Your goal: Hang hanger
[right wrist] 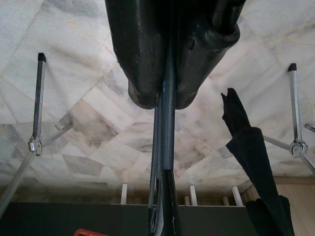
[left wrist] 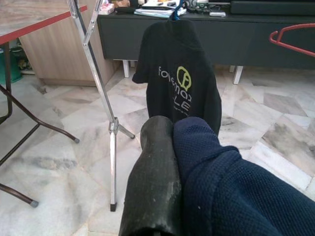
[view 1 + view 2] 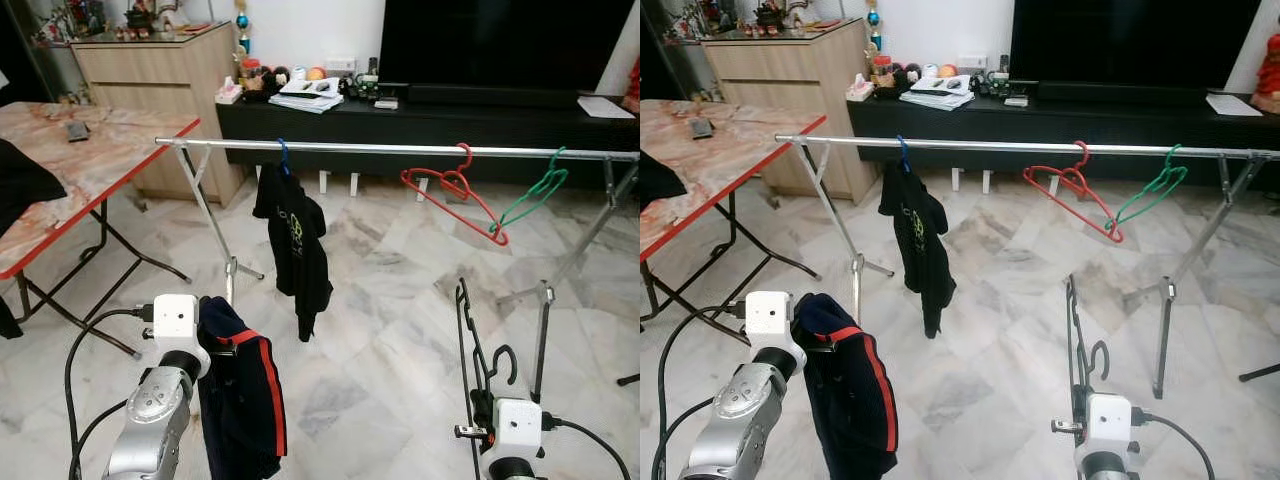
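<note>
- Rail (image 3: 400,149) of a silver drying rack is spanning the marble floor (image 3: 380,300) in front of a black TV console (image 3: 440,120).
- Black T-shirt (image 3: 295,245) is hanging from it near the left end; a red hanger (image 3: 455,195) and a green hanger (image 3: 535,195) are hanging toward the right.
- Left gripper (image 2: 170,162) is pinching a navy garment (image 3: 240,390), fingers closed on the cloth.
- Right gripper (image 1: 165,83) is clamping a black hanger (image 3: 480,350) upright, below the rail.
</note>
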Available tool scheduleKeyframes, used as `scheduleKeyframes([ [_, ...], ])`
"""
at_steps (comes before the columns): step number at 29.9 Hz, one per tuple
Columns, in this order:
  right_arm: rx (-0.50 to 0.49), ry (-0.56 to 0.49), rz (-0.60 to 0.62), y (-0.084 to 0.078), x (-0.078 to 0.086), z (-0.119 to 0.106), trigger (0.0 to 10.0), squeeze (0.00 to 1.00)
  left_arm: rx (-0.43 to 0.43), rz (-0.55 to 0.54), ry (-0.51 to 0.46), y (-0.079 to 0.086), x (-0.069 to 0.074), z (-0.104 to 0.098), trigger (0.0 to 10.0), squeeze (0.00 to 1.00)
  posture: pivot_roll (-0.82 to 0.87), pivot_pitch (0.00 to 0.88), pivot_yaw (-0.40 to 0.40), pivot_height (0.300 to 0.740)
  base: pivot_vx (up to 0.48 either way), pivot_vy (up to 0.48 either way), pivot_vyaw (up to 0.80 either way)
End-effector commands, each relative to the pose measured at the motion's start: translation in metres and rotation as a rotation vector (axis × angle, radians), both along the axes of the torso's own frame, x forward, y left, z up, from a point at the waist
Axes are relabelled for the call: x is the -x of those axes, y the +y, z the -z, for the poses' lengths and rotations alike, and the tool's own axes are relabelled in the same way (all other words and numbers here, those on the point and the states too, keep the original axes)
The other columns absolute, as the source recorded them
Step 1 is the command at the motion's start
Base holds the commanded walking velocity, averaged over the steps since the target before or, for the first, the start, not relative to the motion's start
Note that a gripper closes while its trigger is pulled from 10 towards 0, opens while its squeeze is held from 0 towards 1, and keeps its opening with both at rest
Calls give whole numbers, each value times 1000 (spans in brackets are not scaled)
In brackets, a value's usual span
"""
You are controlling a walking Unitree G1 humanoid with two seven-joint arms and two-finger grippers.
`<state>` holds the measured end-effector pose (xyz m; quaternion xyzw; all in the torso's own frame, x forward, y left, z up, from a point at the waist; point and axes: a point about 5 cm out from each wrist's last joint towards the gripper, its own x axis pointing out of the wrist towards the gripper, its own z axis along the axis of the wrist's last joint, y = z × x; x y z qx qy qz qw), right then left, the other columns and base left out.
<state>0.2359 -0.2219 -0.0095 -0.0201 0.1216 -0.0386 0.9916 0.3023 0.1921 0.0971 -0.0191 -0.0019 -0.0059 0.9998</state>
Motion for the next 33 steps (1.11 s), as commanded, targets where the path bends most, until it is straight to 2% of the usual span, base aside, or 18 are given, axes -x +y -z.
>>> scheduleKeyframes([
  [1,-7,26,-21,5,1,4,10000,0,-20,-11,-31,2,-4,-7,10000,0,-28,0,49,740,0,0,0],
  [6,-7,74,-16,1,2,9,10000,0,-3,-42,-42,5,-6,-7,10000,0,-88,0,40,740,0,0,0],
  [13,-15,32,14,-1,-8,0,10000,0,-10,-28,-32,6,-12,-6,10000,0,-139,0,74,740,0,0,0],
  [18,-19,40,18,0,-7,2,10000,0,-20,-23,-46,6,-12,-9,10000,0,-120,0,73,740,0,0,0],
  [24,-35,46,-14,9,4,8,10000,0,-12,-26,-29,12,1,-3,10000,0,-113,0,79,740,0,0,0],
  [28,-35,42,-22,12,8,10,10000,0,-11,-23,-10,13,1,1,10000,0,-108,0,79,740,0,0,0],
  [33,-54,30,-31,16,13,10,10000,0,-37,-10,-16,13,2,-5,10000,0,-63,22,72,740,0,253,0],
])
